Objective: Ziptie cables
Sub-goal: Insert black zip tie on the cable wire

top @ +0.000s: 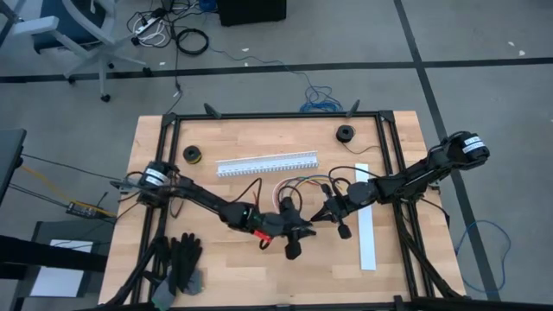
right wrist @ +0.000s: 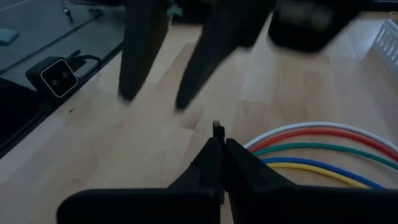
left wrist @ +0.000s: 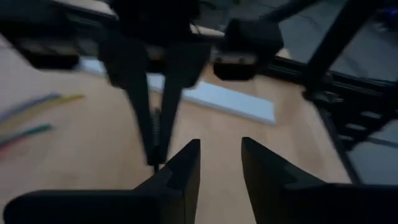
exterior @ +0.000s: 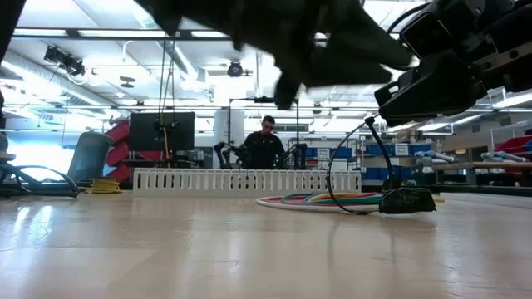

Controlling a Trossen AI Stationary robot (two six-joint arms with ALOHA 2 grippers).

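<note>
The cables (top: pixel 298 184), a loose loop of red, green, blue, yellow and white wires, lie on the wooden table; their dark plug end (exterior: pixel 407 200) rests on the wood. My left gripper (left wrist: pixel 221 163) hovers open near them, with nothing between its fingers. My right gripper (right wrist: pixel 219 148) faces it, close by, fingers shut, beside the wires (right wrist: pixel 323 149). A tiny dark tip (right wrist: pixel 217 129) shows at its fingertips; I cannot tell whether it is a held thing. In the high view the two grippers meet just on the near side of the loop, left (top: pixel 294 231) and right (top: pixel 333 212).
A long white slotted channel (top: pixel 266 164) lies beyond the cables. A flat white strip (top: pixel 366 229) lies to the right. Two black rolls (top: pixel 192 155) (top: pixel 346 133) sit toward the far edge and black gloves (top: pixel 177 263) at the near left. A person (exterior: pixel 266 141) stands far behind.
</note>
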